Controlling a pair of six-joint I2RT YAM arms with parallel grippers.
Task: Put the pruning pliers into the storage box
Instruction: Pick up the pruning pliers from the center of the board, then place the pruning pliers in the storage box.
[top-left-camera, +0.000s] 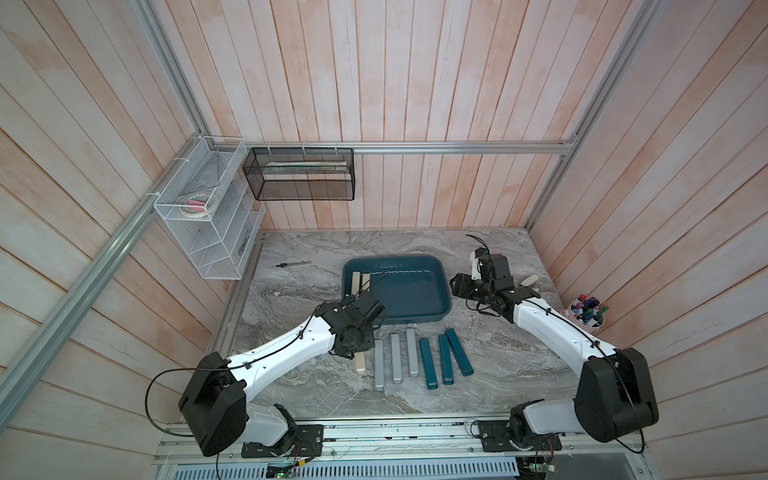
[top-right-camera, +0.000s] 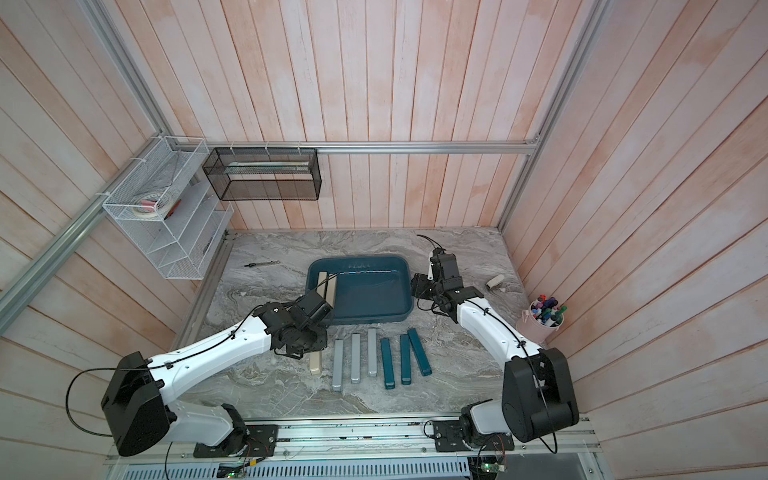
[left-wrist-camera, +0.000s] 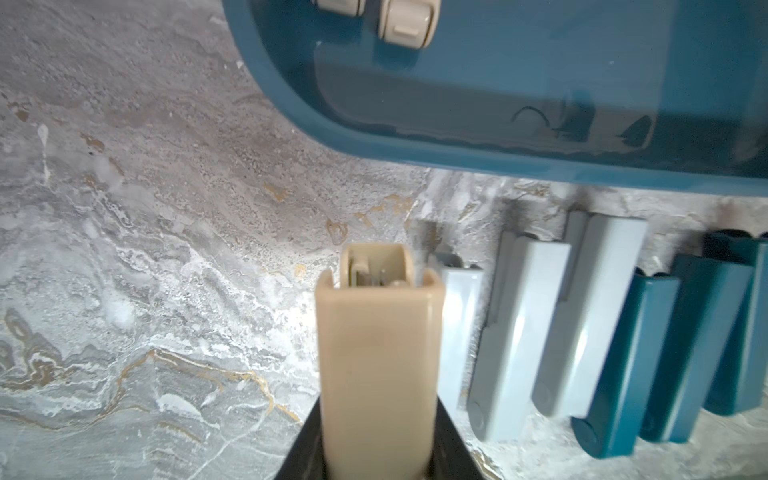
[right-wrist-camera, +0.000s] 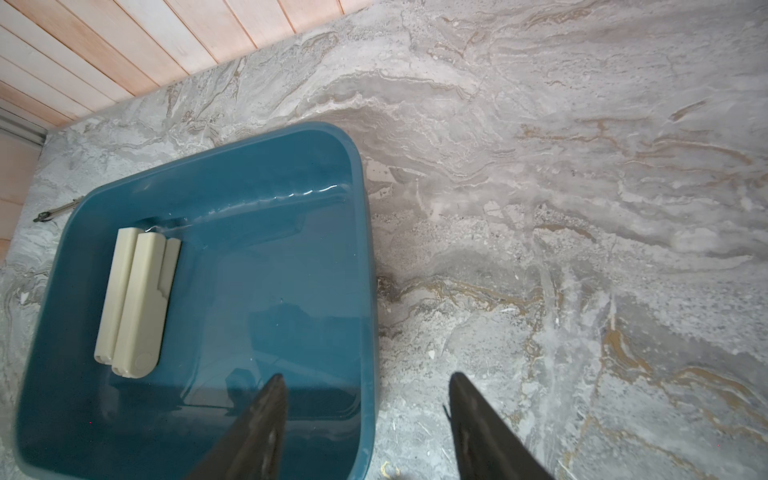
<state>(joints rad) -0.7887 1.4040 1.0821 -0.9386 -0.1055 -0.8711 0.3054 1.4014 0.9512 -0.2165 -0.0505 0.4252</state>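
My left gripper (top-left-camera: 354, 348) (left-wrist-camera: 378, 436) is shut on a beige pruning pliers bar (top-left-camera: 360, 364) (left-wrist-camera: 376, 345) at the left end of the row in front of the storage box (top-left-camera: 415, 291) (top-right-camera: 365, 295) (left-wrist-camera: 498, 62). Two beige pliers (top-left-camera: 358, 282) (right-wrist-camera: 133, 299) lie inside the box at its left side. Three light grey pliers (top-left-camera: 395, 357) and three dark teal ones (top-left-camera: 445, 359) lie side by side on the table. My right gripper (top-left-camera: 457, 286) (right-wrist-camera: 368, 386) is open, one finger over the box, the other outside its right rim (right-wrist-camera: 368, 249).
A thin silver pen-like tool (top-left-camera: 294, 264) lies on the table left of the box. A pink cup of markers (top-left-camera: 588, 318) stands at the right wall, with a small pale object (top-left-camera: 530, 280) near it. A white wire rack (top-left-camera: 208, 216) and a black mesh basket (top-left-camera: 299, 174) hang on the walls.
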